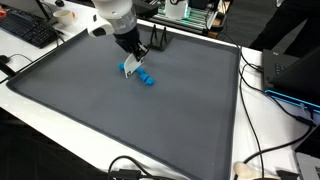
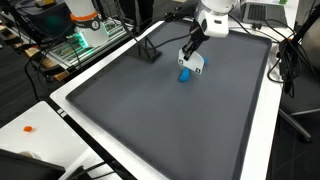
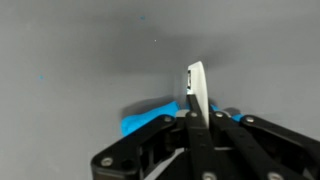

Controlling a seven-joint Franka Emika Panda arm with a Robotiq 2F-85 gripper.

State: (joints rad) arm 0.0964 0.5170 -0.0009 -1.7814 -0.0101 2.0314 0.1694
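The gripper (image 1: 131,63) is pinching a white piece (image 3: 196,88) edge-on, jaws almost together because the piece is so thin. It is hanging just over a blue block (image 1: 147,79) lying on the grey mat, near a black stand (image 2: 148,52).

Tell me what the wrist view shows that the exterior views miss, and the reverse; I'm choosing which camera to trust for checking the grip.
Only the wrist view: the white piece seen edge-on, pinched in the gripper, with the blue object close beside it.
Only the exterior views: the arm above, the whole grey mat, a keyboard, cables and a black stand off to the sides.
Both: the gripper, the white piece, and the blue object lying on the mat.
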